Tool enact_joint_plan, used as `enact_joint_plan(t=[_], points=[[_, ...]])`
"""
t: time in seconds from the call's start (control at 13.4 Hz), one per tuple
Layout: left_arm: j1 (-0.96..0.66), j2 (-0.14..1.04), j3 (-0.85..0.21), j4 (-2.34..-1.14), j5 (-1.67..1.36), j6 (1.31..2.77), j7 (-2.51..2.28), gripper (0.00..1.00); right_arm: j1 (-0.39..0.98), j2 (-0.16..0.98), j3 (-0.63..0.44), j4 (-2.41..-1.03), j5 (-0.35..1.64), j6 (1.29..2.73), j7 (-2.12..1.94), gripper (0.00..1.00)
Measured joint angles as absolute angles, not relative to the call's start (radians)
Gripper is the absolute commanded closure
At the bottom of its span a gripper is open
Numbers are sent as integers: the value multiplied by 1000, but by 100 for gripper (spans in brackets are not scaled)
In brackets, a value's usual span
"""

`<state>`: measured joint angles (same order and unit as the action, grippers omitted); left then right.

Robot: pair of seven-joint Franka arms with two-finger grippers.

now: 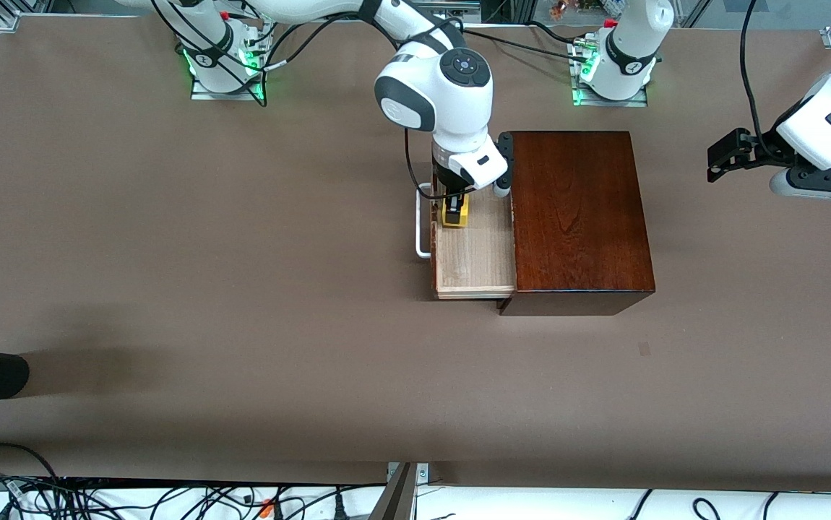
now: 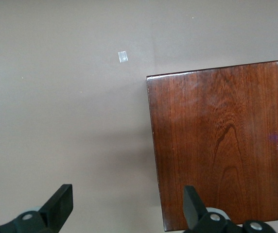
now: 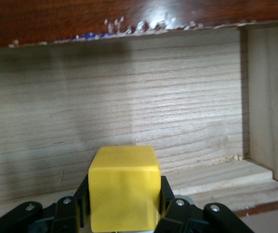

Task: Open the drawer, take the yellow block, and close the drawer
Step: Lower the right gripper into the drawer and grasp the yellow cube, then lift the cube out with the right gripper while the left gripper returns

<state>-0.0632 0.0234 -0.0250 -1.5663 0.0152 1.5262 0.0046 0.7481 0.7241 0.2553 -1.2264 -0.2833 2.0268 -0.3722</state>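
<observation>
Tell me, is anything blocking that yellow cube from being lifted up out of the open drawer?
Nothing visible blocks it. The right pincer is shut on the yellow block inside the open drawer, which has no cover above it. The left pincer waits over bare table at the left arm's end, clear of the wooden box.

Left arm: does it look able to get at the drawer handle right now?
Probably not easily: the left gripper waits open off the box's other end, while the right gripper, shut on the yellow block, stands in the drawer beside the handle.
</observation>
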Motion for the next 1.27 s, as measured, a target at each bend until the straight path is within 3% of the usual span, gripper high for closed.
enact_joint_plan(t=[0.45,0.82,1.27], points=[[-63,23,-25,-1566,15,1526,5,0,668,632,238,-1107,-206,1737,-274,100],[-69,23,-55,-1564,15,1528,7,0,643,544,69,-1111,-178,1601,-182,100],[-80,52,-215,-1561,15,1537,7,0,545,503,-154,-1217,13,1591,-279,100]])
